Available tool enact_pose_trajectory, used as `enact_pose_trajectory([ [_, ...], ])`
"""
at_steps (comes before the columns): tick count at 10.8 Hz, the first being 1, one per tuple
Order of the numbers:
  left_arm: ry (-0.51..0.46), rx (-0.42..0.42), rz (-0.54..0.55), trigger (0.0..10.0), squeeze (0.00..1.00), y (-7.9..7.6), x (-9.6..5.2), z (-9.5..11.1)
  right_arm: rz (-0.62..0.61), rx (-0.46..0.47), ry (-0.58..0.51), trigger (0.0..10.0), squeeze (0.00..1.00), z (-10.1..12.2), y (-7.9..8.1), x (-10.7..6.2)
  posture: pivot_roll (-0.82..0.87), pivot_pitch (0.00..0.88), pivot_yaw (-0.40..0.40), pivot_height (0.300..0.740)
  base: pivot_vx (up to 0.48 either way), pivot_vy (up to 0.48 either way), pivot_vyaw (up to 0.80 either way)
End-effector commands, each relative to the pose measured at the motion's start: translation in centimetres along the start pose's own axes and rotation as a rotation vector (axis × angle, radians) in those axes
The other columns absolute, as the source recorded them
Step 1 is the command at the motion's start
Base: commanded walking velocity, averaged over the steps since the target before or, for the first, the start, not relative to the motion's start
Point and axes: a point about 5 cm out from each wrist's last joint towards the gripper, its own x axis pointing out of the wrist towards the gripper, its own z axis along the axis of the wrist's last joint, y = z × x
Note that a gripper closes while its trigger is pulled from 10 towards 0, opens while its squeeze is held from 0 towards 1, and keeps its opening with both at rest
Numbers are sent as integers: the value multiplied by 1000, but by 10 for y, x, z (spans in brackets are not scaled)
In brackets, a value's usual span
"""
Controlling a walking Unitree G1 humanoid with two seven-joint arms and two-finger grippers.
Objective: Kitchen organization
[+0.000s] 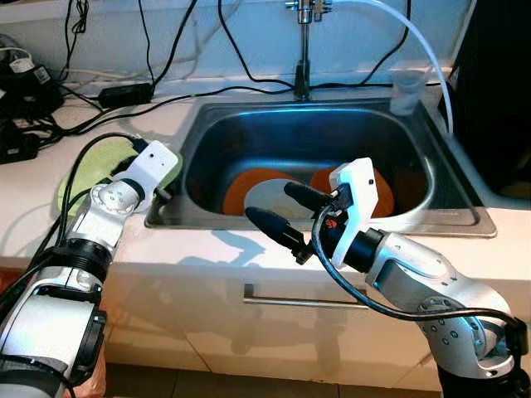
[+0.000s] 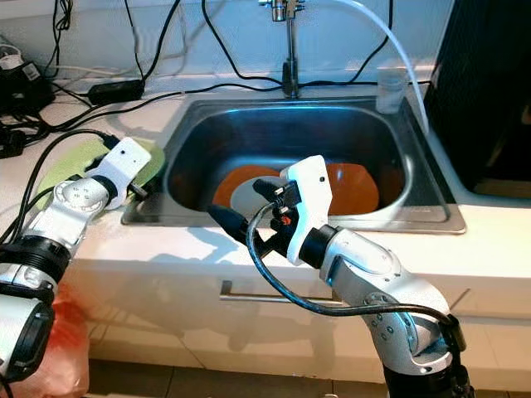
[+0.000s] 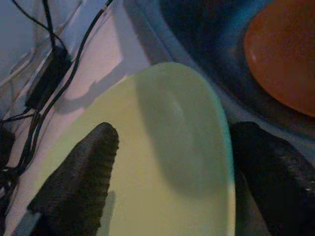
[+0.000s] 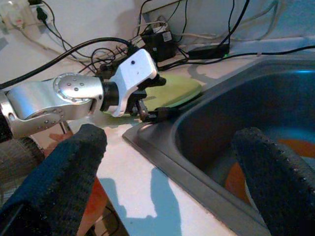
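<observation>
A: What sort of place is shown?

B: A home kitchen. A stainless-steel sink (image 1: 415, 149) is set into a pale tabletop (image 1: 207, 249), with a faucet (image 1: 303, 50) rising behind the basin and a white hose (image 1: 415, 41) curving from it.

A: What else marks it as a kitchen?

B: Orange plates (image 1: 249, 186) lie in the basin, a light green plate (image 3: 162, 147) rests on the tabletop just beside the sink, and a clear cup (image 1: 406, 89) stands at the far corner. Below the tabletop edge runs a cabinet front with a metal pull handle (image 1: 290, 300). Black cables (image 1: 124, 91) trail along the wall.
</observation>
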Motion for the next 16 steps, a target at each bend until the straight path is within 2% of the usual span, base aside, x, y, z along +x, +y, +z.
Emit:
enact_pose_trajectory([
  [1, 77, 17, -8, 0, 0, 4, -3, -16, 9, -14, -7, 10000, 0, 4, 3, -1, -98, 0, 131, 740, 0, 0, 0],
  [16, 94, 13, -37, 0, 0, 1, -4, -27, -4, -23, 6, 10000, 0, 1, 2, -2, -103, 0, 131, 740, 0, 0, 0],
])
